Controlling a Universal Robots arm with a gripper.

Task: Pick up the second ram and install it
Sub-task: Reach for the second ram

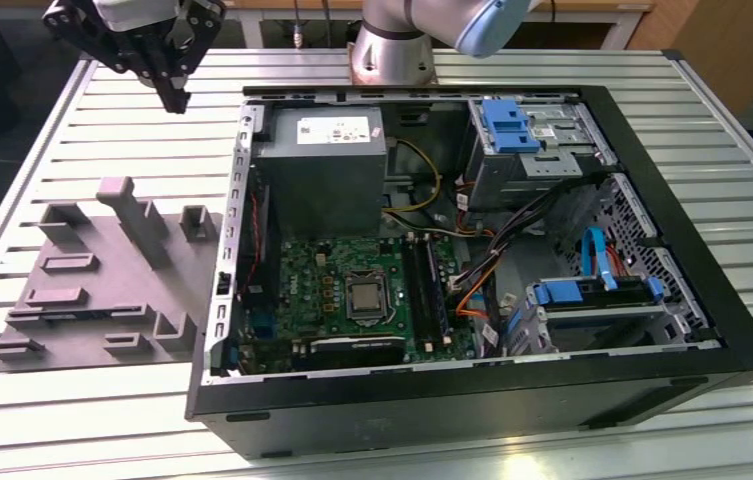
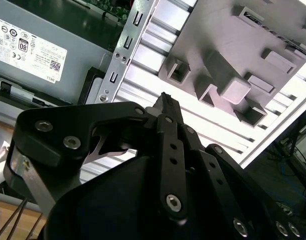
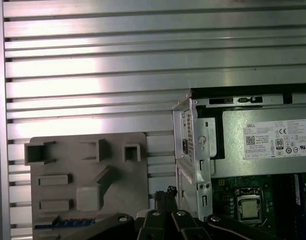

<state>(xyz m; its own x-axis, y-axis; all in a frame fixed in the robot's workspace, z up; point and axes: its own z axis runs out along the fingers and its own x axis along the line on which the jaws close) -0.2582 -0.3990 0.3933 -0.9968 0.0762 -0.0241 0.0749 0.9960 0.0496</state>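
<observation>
The black gripper (image 1: 172, 95) hangs above the slatted aluminium counter (image 1: 29, 130). It is beyond the far end of the pale grey moulded tray (image 1: 116, 275), to the exterior view's left of the open black computer case (image 1: 696, 330). Its fingers (image 2: 165, 107) are pressed together, tips meeting, with nothing between them. The second ram (image 3: 65, 223), a slim dark stick with bluish flecks, lies on the tray beside two flat blocks, apart from the fingers.
</observation>
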